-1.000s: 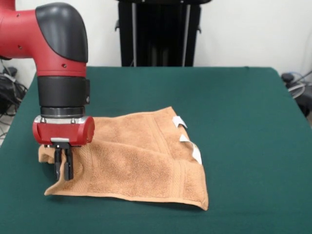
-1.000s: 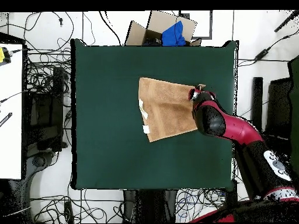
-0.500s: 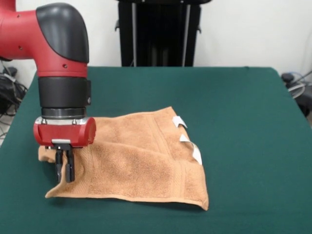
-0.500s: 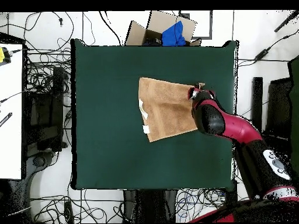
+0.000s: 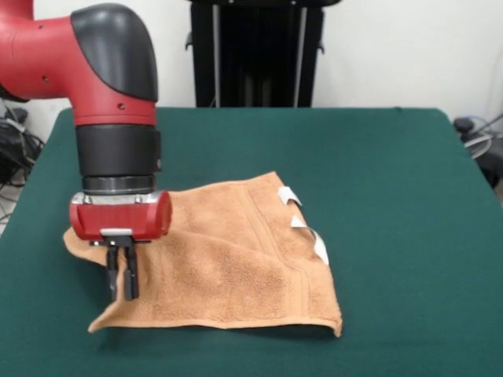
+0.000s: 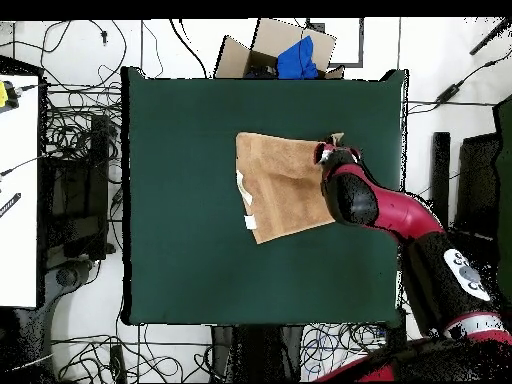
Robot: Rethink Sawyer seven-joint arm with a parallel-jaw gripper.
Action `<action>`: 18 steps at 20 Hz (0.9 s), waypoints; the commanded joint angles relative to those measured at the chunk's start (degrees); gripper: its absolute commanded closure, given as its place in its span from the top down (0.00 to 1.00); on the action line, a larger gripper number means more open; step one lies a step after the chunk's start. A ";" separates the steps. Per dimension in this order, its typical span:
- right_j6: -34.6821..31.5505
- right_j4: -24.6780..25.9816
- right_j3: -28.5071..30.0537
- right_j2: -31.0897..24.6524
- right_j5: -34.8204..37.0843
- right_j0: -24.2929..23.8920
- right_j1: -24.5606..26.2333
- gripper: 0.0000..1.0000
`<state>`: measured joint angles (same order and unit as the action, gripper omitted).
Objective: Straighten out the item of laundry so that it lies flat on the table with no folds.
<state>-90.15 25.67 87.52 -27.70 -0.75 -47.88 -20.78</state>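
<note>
Pinching the towel [image 5: 236,259] near its corner, jaws together on the cloth, gripper [image 5: 123,283] low over the surface [image 5: 393,196]. Still doubled, lying toward one side edge. Risking slippage or a dragged bunch if pulled too fast.

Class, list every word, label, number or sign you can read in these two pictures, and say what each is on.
No text can be read in either view.
White tags on the towel: too small to show any print.
White patch with dark marks on the arm, overhead view: too blurred to read.
</note>
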 commanded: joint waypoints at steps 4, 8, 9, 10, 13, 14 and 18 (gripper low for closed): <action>-8.00 -1.35 3.41 -3.54 1.84 5.70 -1.03 0.00; -8.76 -1.81 3.73 -3.81 0.95 6.26 -0.30 0.00; -8.80 -1.78 3.89 -3.97 0.76 6.23 -0.09 0.00; -8.83 -1.74 4.06 -4.13 0.57 6.21 0.11 0.00; -8.60 -1.60 4.06 -4.72 0.60 6.02 0.60 0.00; -8.23 -1.54 3.85 -5.11 1.03 5.58 0.70 0.00; -7.45 -1.30 3.64 -6.22 1.68 4.93 1.29 0.00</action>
<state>-90.15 25.23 87.87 -28.28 -0.74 -43.48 -21.10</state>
